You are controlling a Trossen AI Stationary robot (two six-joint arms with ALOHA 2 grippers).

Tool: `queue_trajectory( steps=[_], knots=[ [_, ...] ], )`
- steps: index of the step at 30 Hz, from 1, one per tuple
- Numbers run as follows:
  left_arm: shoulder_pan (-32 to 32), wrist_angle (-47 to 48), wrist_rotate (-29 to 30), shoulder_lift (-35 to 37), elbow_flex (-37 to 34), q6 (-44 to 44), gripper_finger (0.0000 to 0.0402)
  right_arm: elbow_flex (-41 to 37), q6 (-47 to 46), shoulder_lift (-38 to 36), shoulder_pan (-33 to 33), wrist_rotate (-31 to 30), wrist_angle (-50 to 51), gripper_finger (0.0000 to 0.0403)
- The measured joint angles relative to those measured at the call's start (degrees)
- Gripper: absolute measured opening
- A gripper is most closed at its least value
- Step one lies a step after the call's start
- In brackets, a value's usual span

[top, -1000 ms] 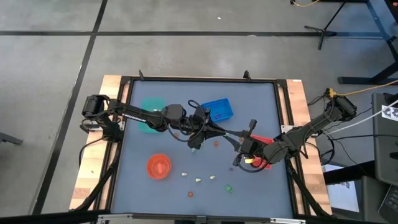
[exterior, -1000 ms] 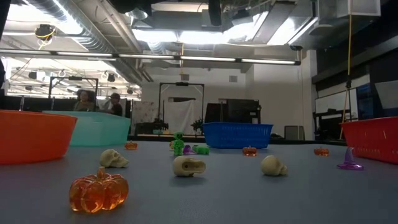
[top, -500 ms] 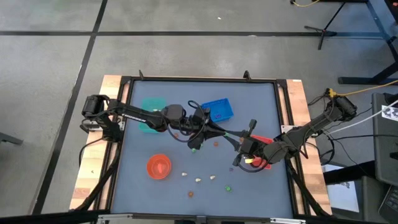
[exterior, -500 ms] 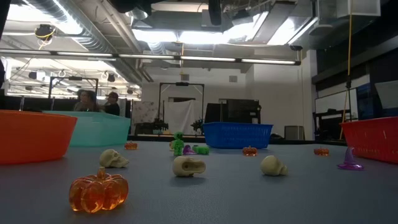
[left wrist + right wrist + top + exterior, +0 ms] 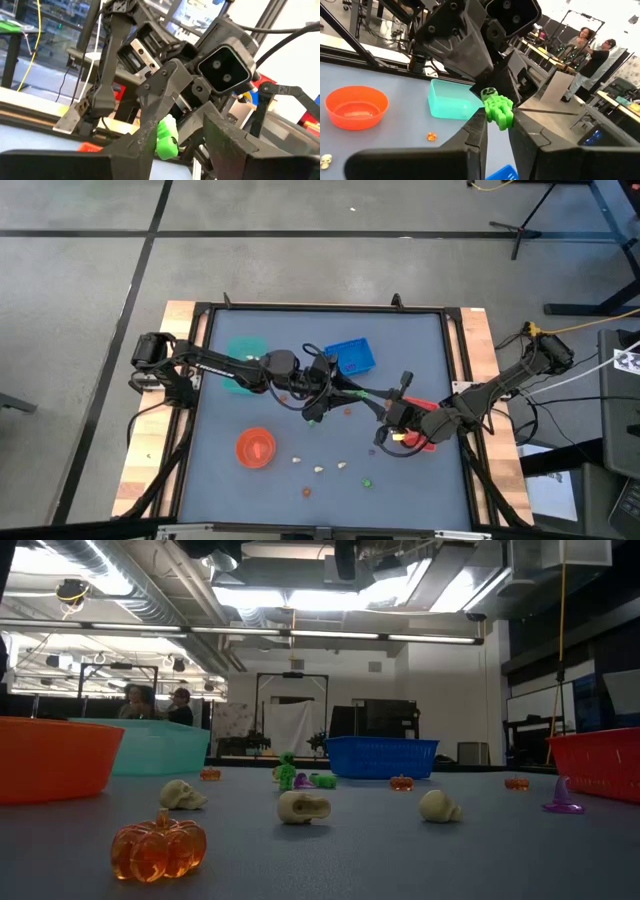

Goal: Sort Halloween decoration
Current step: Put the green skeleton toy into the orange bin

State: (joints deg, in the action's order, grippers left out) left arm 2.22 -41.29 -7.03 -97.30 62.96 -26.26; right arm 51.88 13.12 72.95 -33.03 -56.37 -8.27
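Note:
Above the table's middle my two grippers meet tip to tip. My right gripper [image 5: 380, 406] [image 5: 498, 121] is shut on a green skeleton trinket [image 5: 498, 107]. My left gripper [image 5: 350, 388] [image 5: 184, 134] faces it, open, with a finger on either side of the same trinket [image 5: 167, 138]. Other trinkets lie on the mat: cream skulls [image 5: 303, 807] [image 5: 318, 469], an orange pumpkin [image 5: 158, 845], a green figure [image 5: 287, 771] and a purple hat [image 5: 563, 798]. My right gripper pinches the green skeleton's lower body [image 5: 502, 119] between its two fingertips. The skull head [image 5: 489, 92] sticks out past the tips toward my left gripper. The trinket is lifted clear of the table.
A teal tray [image 5: 243, 360] and a blue tray [image 5: 352, 356] stand at the back, a red tray [image 5: 425, 437] under my right arm, and an orange bowl [image 5: 255, 447] at the near left. People stand in the room beyond the table.

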Motion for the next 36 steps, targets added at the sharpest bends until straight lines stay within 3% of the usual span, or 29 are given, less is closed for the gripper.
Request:
queue_trajectory(
  steps=[8,20,25,31,36],
  knots=[
    [0.0,4.5,0.2,0.0,0.0,-0.2,0.0147,0.0,-9.0,0.0,0.0,2.3,8.0,0.0065],
    [-0.1,16.9,0.4,-0.1,0.0,-0.2,0.0147,0.0,-23.5,0.0,-0.1,14.7,24.9,0.0065],
    [-0.1,22.8,0.3,-0.1,0.0,-0.2,0.0147,0.0,-34.4,0.0,0.0,22.7,38.1,0.0065],
    [-0.1,27.3,0.2,-0.1,0.0,-0.1,0.0147,0.0,-50.4,0.0,0.0,36.7,54.5,0.0065],
    [-0.1,29.1,0.2,-0.1,0.0,-0.1,0.0147,0.0,-58.0,0.0,0.0,46.2,64.2,0.0065]
  ],
)
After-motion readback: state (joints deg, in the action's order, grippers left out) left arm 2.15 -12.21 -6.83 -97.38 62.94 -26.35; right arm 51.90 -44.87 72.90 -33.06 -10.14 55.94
